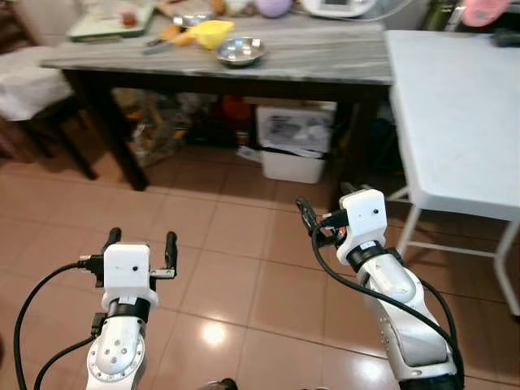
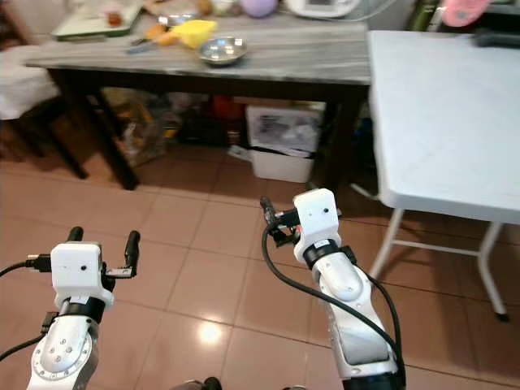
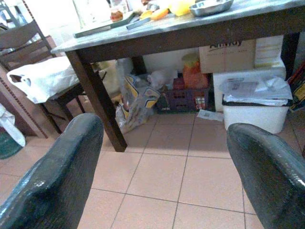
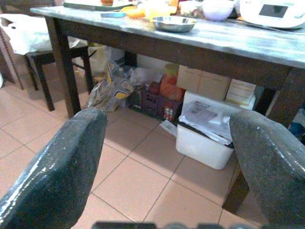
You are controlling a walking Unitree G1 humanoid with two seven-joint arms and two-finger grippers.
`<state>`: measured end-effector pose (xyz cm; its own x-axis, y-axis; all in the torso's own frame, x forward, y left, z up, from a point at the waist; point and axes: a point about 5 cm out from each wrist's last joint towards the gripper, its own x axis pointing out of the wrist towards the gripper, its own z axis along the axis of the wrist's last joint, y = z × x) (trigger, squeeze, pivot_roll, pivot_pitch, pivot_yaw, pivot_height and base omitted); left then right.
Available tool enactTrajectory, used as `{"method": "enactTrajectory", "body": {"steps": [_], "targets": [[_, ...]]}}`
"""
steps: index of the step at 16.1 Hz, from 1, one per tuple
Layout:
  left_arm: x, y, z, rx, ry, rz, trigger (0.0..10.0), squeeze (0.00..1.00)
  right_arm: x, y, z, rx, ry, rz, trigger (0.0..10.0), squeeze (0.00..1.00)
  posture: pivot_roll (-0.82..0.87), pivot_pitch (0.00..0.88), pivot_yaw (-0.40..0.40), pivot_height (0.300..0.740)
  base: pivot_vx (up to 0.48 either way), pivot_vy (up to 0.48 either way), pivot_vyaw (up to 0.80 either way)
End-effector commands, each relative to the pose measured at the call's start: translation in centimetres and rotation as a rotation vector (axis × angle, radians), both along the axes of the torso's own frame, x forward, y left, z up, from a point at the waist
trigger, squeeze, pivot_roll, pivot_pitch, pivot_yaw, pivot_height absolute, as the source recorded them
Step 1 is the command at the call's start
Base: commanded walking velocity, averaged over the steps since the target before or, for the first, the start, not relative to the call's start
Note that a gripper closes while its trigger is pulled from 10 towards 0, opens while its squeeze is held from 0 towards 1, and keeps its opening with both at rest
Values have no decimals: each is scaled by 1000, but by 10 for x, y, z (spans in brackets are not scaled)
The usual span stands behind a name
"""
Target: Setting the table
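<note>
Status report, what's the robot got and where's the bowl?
Left gripper and right gripper open, empty, over the floor. Steel bowl on the grey table ahead, untouched. White table close on the right.

A cardboard box [image 3: 226,52] under the counter [image 3: 190,29], ahead of the left gripper [image 3: 162,176], carries dark lettering cut off at its top; it seems to read "Amway". Printed papers on the white bin [image 3: 255,98] beside it are too small to read.
</note>
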<state>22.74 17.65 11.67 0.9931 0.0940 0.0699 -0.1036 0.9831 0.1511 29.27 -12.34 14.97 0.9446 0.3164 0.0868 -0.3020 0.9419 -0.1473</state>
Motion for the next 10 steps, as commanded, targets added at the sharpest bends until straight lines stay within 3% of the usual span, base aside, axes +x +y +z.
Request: {"method": "enactTrajectory", "body": {"steps": [1, 4, 10], "targets": [[-1, 1, 4, -40, -3, -22, 10000, 0, 1, 0, 1, 2, -5, -2, 10000, 0, -106, 146, 50, 740, 0, 0, 0], [-3, -5, 6, -76, -10, -88, 10000, 0, 1, -1, 1, 3, -7, -7, 10000, 0, -107, 151, 56, 740, 0, 0, 0], [-3, -8, 5, -87, 5, -126, 10000, 0, 1, -3, 0, 3, -7, -25, 10000, 0, -116, 158, 65, 740, 271, 0, 0]]}}
